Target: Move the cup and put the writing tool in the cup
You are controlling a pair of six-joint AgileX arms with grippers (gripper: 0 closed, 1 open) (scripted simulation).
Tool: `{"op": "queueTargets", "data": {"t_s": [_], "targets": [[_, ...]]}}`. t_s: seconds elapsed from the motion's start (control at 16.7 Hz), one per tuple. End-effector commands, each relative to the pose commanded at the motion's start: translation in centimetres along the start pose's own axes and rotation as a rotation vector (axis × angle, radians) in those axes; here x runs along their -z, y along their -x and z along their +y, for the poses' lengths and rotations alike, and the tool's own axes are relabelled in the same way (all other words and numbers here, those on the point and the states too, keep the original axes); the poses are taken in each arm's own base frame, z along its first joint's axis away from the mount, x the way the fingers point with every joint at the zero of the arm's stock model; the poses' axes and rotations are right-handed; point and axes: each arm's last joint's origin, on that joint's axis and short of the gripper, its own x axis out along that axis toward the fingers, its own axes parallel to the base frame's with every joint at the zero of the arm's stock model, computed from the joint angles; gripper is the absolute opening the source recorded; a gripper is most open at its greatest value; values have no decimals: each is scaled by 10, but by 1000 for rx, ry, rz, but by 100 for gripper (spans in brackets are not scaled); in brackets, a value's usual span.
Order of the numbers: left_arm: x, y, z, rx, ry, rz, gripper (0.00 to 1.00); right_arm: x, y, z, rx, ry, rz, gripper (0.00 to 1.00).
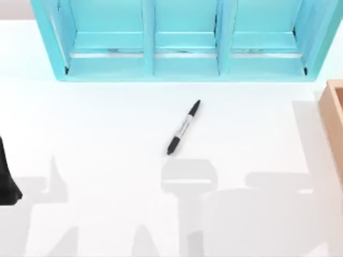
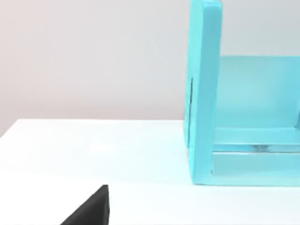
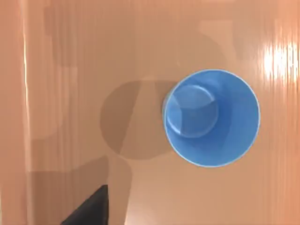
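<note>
Barely begun: cup unmoved, marker waiting.
Small plain blue cup (image 3: 211,117) is standing upright on brown wood under my right wrist camera; slim black-and-grey marker (image 1: 184,127) is lying at the top view's centre, untouched. Gripper openings: cannot tell.

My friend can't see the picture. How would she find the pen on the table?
Start at the big turquoise shelf along the far edge of the white table. Just in front of its middle compartment lies the marker, slanted. It is a slim black pen with a grey middle, alone on the white surface.
</note>
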Motion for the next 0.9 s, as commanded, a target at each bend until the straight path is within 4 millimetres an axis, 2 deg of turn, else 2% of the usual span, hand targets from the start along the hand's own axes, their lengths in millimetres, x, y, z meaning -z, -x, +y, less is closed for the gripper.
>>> {"op": "queueTargets", "data": {"t_s": [0.24,0.42,0.9], "targets": [[0,0,0,0,0,0,100,-37,-24,-29,-51,-2,214,100],[0,0,0,0,0,0,100,-52,-38,-44,-79,-3,301,100],[0,0,0,0,0,0,100,-56,-42,-46,-86,0,320,100]]}}
